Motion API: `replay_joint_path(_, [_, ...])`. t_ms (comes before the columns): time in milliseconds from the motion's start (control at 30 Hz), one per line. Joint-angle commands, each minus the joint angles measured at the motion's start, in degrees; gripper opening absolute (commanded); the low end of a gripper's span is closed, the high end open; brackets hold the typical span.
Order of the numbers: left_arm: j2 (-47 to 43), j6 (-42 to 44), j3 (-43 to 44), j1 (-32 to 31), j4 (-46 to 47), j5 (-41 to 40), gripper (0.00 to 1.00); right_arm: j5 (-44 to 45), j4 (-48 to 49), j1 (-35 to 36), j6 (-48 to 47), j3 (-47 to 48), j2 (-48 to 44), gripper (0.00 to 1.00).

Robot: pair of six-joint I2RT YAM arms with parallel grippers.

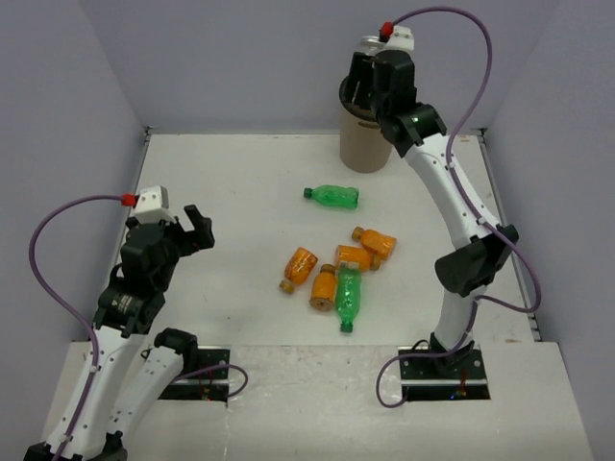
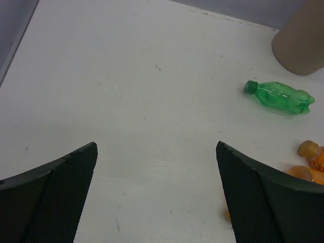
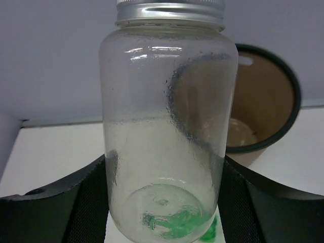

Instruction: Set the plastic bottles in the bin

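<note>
Right gripper point(image 3: 164, 195) has the clear bottle point(image 3: 167, 101) clamped between its pads, silver cap pointing away from the wrist cam, jaws roughly half closed on the body. It's held up by the bin point(image 1: 363, 149) at the far edge of the table point(image 1: 221, 173). From the top cam the gripper covers the bin's mouth, but in the wrist cam the opening sits beyond and to the right of the bottle, so I can't tell if it's squarely over the hole. By my count nothing is in the bin yet. There's a pale patch at the bottom, can't say what. So this is bottle one of seven, w/ six left on the table. One green bottle point(image 1: 333, 197) lies alone between the bin and the rest. The cluster mid-table holds the orange bottles point(image 1: 301, 267) point(image 1: 325, 286) point(image 1: 354, 256) point(image 1: 375, 242) and the second green bottle point(image 1: 348, 298). The two orange ones on the right look like they touch, and the second green one lies tight beside the orange one to its left, so I reckon clean picks there will be fiddly. Left gripper point(image 2: 156, 147) is wide open, holding nothing, hovering over bare table on the left, well apart from the cluster. The right arm's forearm spans the right side of the table, which may crowd any reach from that side. Purple cables loop off both wrists, clear of the bottles.
</note>
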Motion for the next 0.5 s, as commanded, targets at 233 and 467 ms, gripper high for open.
replay_joint_path(233, [1.5, 1.2, -0.4, -0.4, 3.2, 2.3, 1.00, 2.3, 4.1, -8.5, -18.5, 20.8, 19.0, 0.35])
replay_joint_path(467, [2.1, 1.4, -0.4, -0.3, 3.4, 2.7, 1.00, 4.2, 6.9, -8.8, -23.0, 19.7, 21.1, 0.81])
